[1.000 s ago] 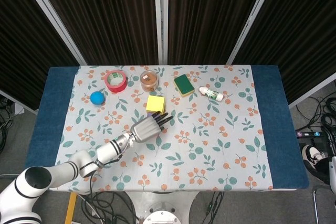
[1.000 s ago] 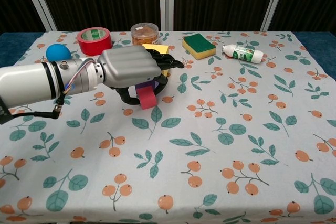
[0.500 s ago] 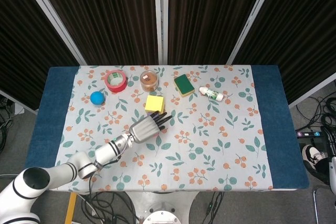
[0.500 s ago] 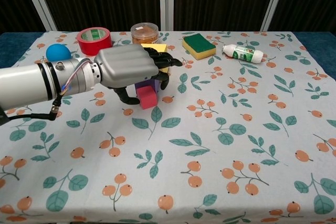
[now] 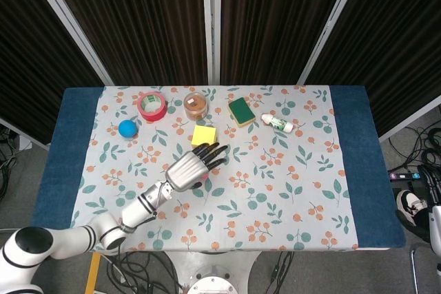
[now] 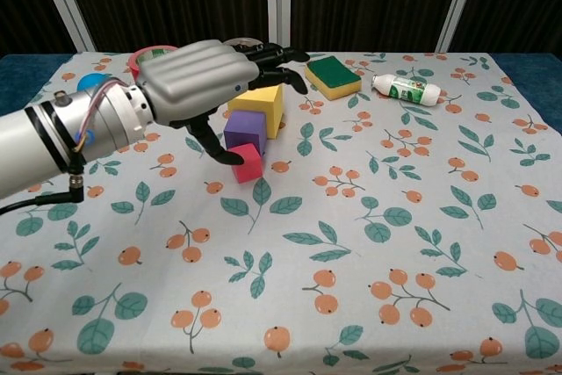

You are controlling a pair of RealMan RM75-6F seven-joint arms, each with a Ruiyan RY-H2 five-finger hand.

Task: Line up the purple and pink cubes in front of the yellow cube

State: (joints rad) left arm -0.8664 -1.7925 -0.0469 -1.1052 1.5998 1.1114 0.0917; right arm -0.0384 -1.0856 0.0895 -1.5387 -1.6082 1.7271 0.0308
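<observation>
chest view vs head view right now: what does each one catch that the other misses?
Chest view only: the small purple cube and smaller pink cube, lined up in front of the yellow cube, with the left hand raised above them, holding nothing. Head view only: the whole blue-edged floral table, the unobstructed red tape roll and the full blue ball. Both: yellow cube, green sponge, white bottle, left hand.

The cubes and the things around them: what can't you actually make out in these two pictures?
- Head view: purple and pink cubes hidden under the left hand.
- Chest view: red tape roll, blue ball and orange jar mostly hidden behind the hand.
- White bottle: label print too small.
- Right hand: in neither view.
</observation>
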